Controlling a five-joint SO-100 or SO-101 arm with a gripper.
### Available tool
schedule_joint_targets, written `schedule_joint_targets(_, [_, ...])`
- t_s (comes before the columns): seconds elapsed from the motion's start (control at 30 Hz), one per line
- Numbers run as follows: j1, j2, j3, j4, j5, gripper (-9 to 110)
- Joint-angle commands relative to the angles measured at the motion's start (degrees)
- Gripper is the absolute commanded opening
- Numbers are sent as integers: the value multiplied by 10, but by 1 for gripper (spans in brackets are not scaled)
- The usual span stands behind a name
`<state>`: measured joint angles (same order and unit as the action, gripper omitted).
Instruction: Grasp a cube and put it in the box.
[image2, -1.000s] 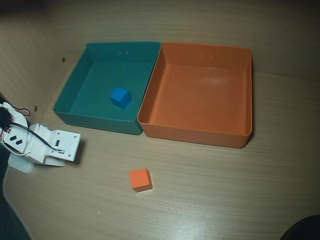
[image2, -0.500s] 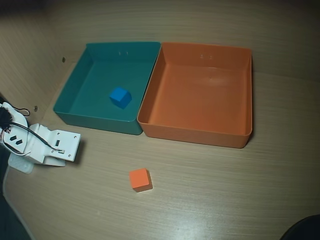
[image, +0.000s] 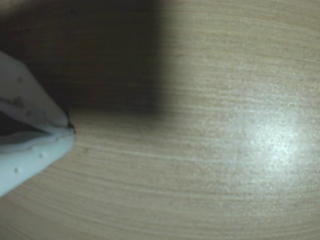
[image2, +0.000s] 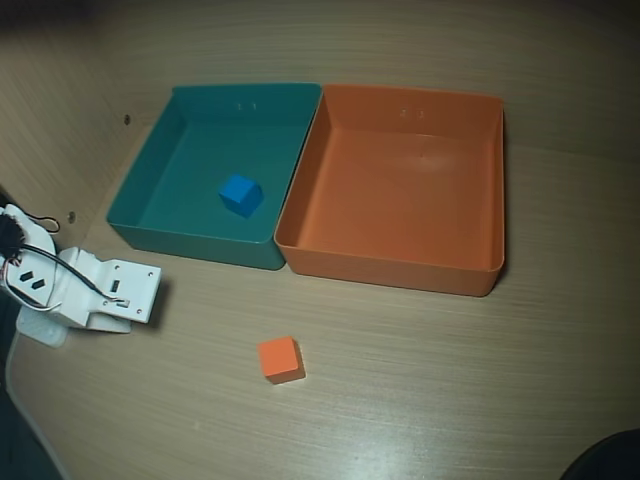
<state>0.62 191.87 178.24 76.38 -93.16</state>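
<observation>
Lying alone on the bare worktop (image2: 420, 400), cube (image2: 280, 359), at 7 o'clock from the box (image2: 400, 262) and well apart from it. Beside the box, touching, teal tray (image2: 190, 240) holding blue cube (image2: 241, 195). Clenched, empty: tool (image: 70, 128), tips meeting in the wrist view.

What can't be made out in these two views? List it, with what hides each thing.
- Gripper, wrist view: cut off by the left edge; only the blurred fingertips show, apparently together.
- Gripper, overhead view: only the arm's white housing shows at the left edge, so the fingertips are hidden.
- Orange cube, orange box, teal tray, blue cube: outside the wrist view, which shows only bare table.
</observation>
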Motion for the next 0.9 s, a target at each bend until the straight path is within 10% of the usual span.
schedule_joint_targets(0.0, [0, 3, 36, 11, -7, -5])
schedule_joint_targets(0.87, [-9, -299, -281, 4, -14, -4])
